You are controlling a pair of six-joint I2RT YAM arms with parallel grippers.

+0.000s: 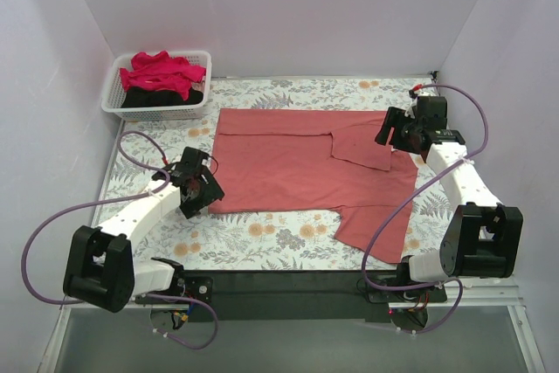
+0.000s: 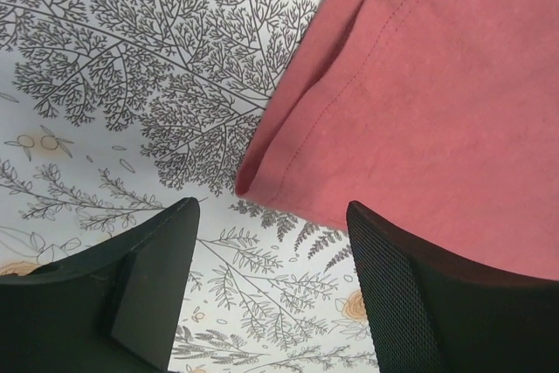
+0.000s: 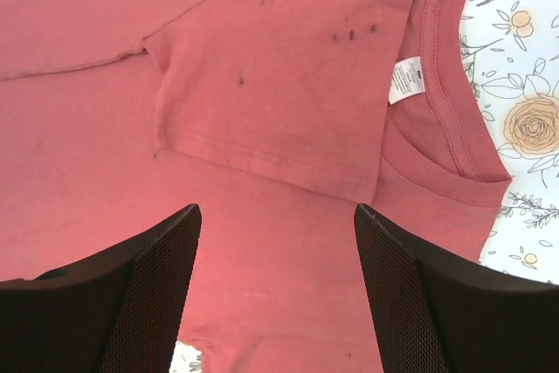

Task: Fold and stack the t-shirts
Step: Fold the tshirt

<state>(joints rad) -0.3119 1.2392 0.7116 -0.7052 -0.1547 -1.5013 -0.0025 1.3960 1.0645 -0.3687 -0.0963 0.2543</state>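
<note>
Coral tee (image 3: 96, 181) lies flat, one sleeve (image 3: 271, 102) folded over its body — collar (image 3: 454, 107) and white label (image 3: 405, 80) at right, floral table (image 3: 528, 120) beyond. Right gripper (image 3: 275, 211) poised over the cloth — jaws apart.

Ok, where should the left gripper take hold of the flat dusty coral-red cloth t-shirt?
Take the coral-red t-shirt at its hem corner, coming in low from the floral tablecloth side. That corner lies flat with a thick, stitched edge, just ahead of the left gripper, whose jaws stand open.
</note>
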